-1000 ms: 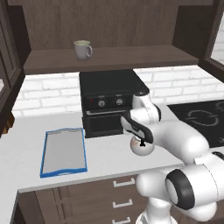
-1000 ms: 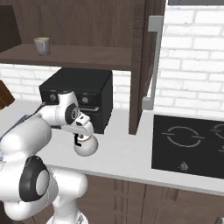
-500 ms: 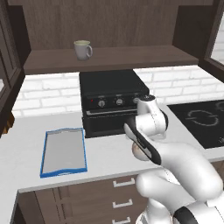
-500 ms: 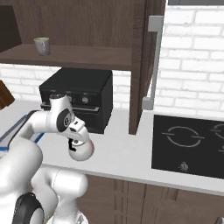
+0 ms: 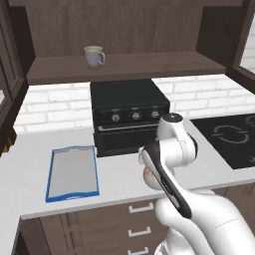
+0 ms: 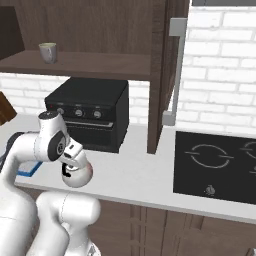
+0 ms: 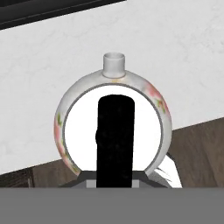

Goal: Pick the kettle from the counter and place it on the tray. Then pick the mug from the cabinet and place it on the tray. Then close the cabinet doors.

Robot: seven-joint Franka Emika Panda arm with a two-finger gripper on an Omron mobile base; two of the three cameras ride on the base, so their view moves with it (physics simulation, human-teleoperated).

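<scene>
The kettle [image 6: 77, 174] is held up off the table [image 6: 135, 175] by the tool [image 6: 70, 162], which is closed on the black handle; in the right base view the round white body hangs just under the hand, over the near edge of the table. In the hand view the kettle [image 7: 113, 127] is seen from above, its spout pointing away and its faint reddish marks along the rim, with the black handle crossing its lid, the white table behind it and the brown drawer fronts showing nearer. In the left base view only a pale sliver of the kettle [image 5: 148, 175] is seen behind the arm, near the table's front edge [image 5: 114, 191].

The tray [image 5: 72, 172] is set flat on the table to the left of the kettle, well apart from it, grey inside its blue rim. Behind both, a black oven [image 5: 129, 115] is placed against the white brick wall, just right of the tray's far end. A black hob [image 6: 216, 165] is let into the table at the right.

Farther and higher, the mug [image 5: 93, 56] is stood upright on the shelf of the cabinet [image 5: 134, 30], towards its left. A cabinet door [image 6: 167, 60] is swung open at the right, its grey bar handle [image 6: 176, 70] seen edge-on.
</scene>
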